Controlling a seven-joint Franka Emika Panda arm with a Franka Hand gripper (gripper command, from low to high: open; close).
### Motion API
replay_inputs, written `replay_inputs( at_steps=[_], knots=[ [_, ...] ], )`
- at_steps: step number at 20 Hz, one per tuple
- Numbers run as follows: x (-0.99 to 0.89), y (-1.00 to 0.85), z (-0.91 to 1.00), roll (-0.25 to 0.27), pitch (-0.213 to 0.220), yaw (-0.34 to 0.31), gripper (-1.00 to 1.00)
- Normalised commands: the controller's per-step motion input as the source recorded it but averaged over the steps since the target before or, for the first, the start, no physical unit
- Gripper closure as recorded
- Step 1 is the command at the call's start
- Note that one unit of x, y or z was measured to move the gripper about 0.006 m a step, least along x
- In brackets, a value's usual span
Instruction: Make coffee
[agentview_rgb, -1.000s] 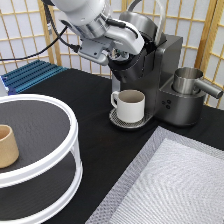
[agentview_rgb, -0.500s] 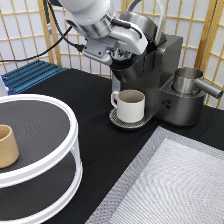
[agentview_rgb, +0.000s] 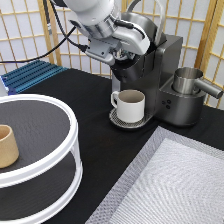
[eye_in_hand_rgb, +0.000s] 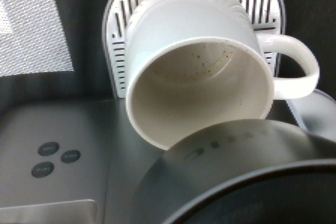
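**Arm at the brewer's head, mug on the drip tray**

Where the arm's pale, rounded housing crowds over the top of the coffee machine (agentview_rgb: 160, 82), the gripper (agentview_rgb: 119, 56) sits right at the brewer's head, above the white mug (agentview_rgb: 131, 105), and whether its fingers are spread or closed cannot be told, nor whether they hold anything. The coffee pod is not visible in either view; it may be hidden behind the hand or inside the brewer head.

The machine is a dark grey, boxy plastic unit with its lid raised behind the arm. The glossy ceramic mug stands on the round, slotted drip tray (agentview_rgb: 120, 121) at the machine's foot, its handle toward the exterior view's left; in the wrist view its inside looks empty, with a few small dark specks. Three small round buttons (eye_in_hand_rgb: 56, 158) show on the machine's body. A brushed-metal pitcher (agentview_rgb: 189, 81) rests on the machine's side platform. Well apart from the machine, a tan handleless cup (agentview_rgb: 7, 146) stands on a white two-tier round stand (agentview_rgb: 55, 165) with a dark mesh top.
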Motion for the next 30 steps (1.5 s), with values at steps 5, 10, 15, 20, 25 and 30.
replay_inputs(
  at_steps=[5, 10, 15, 20, 25, 30],
  knots=[
    [-0.38, -0.38, -0.03, -0.003, -0.064, -0.058, -1.0],
    [-0.4, -0.66, 0.24, 0.0, -0.061, -0.065, -1.0],
    [-0.4, -0.04, 0.77, -0.035, -0.08, -0.08, -1.0],
    [0.06, 0.82, 1.0, -0.146, -0.054, -0.064, -1.0],
    [0.12, 0.97, 1.0, -0.157, -0.005, -0.053, -1.0],
    [0.01, 0.92, 0.7, -0.204, 0.023, -0.037, -1.0]
  ],
)
